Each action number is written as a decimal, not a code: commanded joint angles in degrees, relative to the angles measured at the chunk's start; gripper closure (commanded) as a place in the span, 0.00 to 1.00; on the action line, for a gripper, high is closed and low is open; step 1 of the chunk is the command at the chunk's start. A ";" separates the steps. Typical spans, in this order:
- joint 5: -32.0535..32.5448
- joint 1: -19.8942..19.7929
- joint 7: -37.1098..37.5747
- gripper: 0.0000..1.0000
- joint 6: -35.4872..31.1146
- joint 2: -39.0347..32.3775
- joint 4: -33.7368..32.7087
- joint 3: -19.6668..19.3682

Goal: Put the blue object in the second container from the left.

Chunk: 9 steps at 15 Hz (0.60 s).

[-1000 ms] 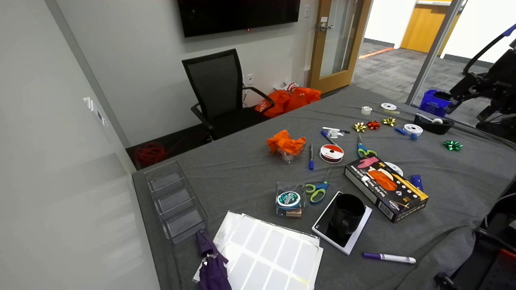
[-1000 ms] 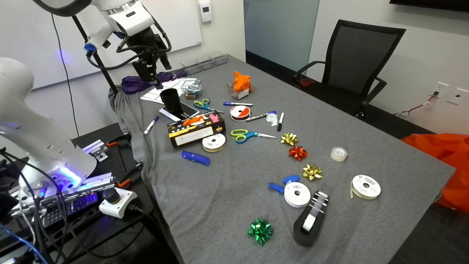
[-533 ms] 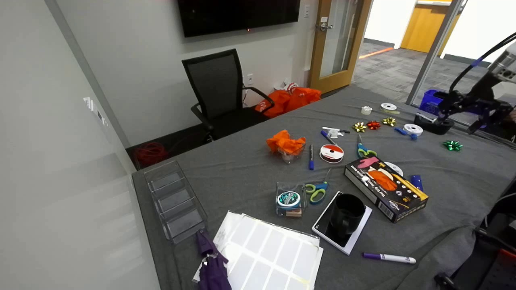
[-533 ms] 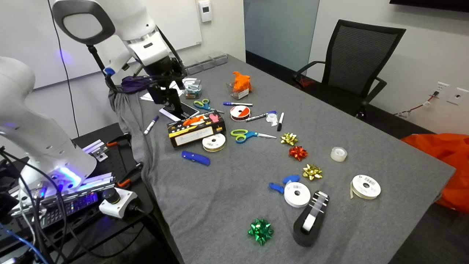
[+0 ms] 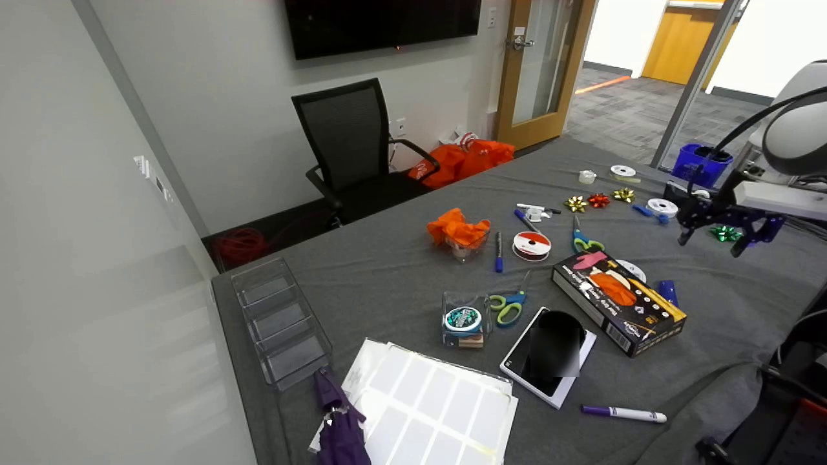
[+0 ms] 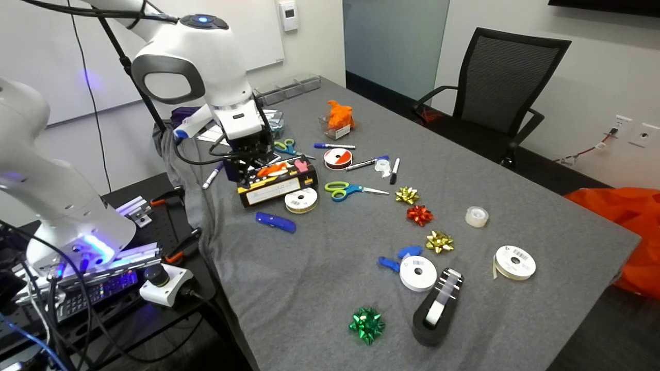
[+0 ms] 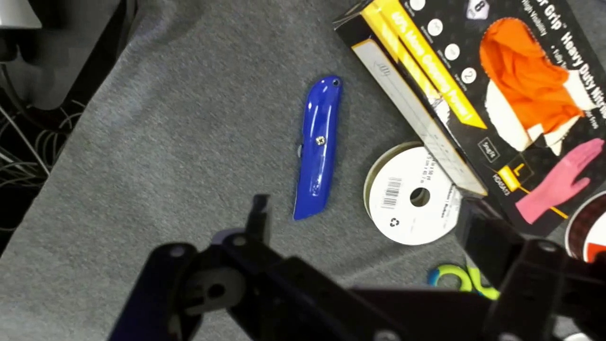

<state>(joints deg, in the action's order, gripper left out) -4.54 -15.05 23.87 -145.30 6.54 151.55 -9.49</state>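
Note:
A blue utility knife lies flat on the grey cloth, in both exterior views as well. My gripper is open and empty, its fingers wide apart above the table. In the wrist view the knife lies beyond the left fingertip, with no contact seen. In the exterior views the gripper hangs above the knife and glove box side of the table. A small clear box holds a round teal-centred tin with a pale rim; the arm partly hides this box in an exterior view.
A black glove box and a white ribbon spool lie beside the knife. A black mug stands on a white-edged tablet. A clear divided tray and a clear box with orange cloth stand farther off. Scissors lie near.
My open gripper has moved lower, and only a little sideways. The objects on the table have not moved.

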 commanded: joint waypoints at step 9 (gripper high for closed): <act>-0.26 1.96 -6.73 0.00 -8.06 -12.86 -4.55 -1.84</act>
<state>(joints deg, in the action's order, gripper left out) -4.60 -14.37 17.24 -153.53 -6.38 147.02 -10.09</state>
